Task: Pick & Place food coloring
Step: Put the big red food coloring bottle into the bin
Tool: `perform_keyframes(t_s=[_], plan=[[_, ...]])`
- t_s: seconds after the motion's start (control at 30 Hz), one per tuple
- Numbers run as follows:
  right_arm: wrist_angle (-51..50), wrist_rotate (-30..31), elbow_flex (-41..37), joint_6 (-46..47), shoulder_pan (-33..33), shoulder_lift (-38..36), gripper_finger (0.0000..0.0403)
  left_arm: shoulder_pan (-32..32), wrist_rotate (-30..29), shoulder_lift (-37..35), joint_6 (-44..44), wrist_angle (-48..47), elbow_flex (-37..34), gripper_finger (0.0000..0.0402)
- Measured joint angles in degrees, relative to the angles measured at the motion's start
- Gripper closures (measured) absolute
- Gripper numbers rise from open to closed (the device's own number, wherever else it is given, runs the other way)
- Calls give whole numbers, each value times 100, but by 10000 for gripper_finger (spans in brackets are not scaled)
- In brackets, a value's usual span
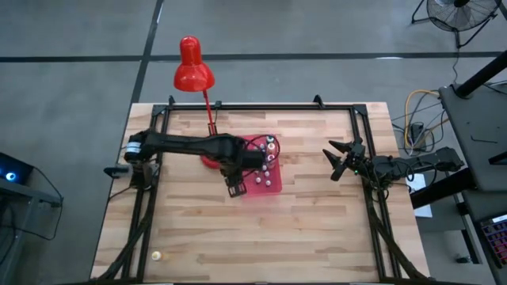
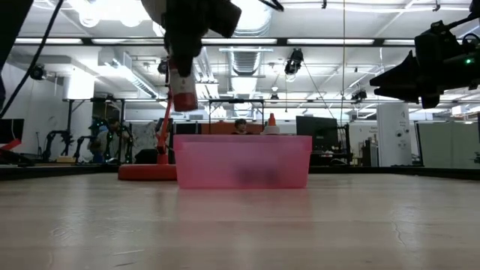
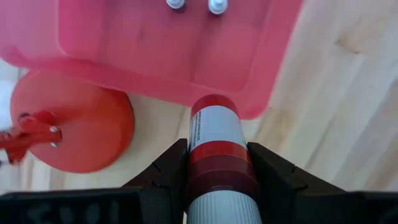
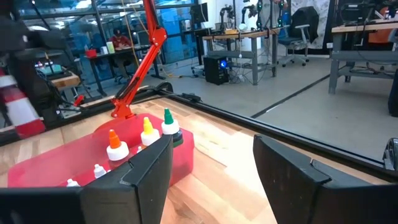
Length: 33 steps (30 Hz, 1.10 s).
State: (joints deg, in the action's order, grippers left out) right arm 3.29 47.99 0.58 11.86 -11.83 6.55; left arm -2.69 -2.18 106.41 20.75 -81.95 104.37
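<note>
One red bottle (image 3: 214, 155) sits pinched in left tool (image 3: 214, 171), raised just beside pink tray (image 1: 273, 188) w/ other bottles (image 4: 144, 137) inside. Right tool (image 1: 337, 158) spread, empty, well apart over desk (image 1: 317, 229).

Between my left gripper's (image 3: 214, 171) dark fingers sits a bottle (image 3: 216, 149) banded red and white — red at the end, white label, darker red stripe. Beyond my fingertips, the tray (image 3: 186, 62) is translucent pink-red; beside it the lamp base (image 3: 74, 127) is orange-red. Past my right gripper's (image 4: 211, 168) dark fingers, caps show orange (image 4: 113, 138), yellow (image 4: 147, 126) and green (image 4: 167, 116) — over pale wood.
</note>
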Motion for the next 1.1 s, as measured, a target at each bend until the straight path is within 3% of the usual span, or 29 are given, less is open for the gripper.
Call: perform_keyframes(t_s=[0.27,0.63,0.87,1.1], plan=[[0,2,1,4,0,0,188,379,-127,765,-737,-87,732,287],[0,-1,0,-3,1,-2,188,685,-151,2406,-1157,-779,3072,287],[1,-2,2,1,-1,-4,188,755,-316,2484,-1204,-605,2784,287],[0,-1,0,-3,-1,-7,188,744,-439,2492,-1237,-422,2982,288]])
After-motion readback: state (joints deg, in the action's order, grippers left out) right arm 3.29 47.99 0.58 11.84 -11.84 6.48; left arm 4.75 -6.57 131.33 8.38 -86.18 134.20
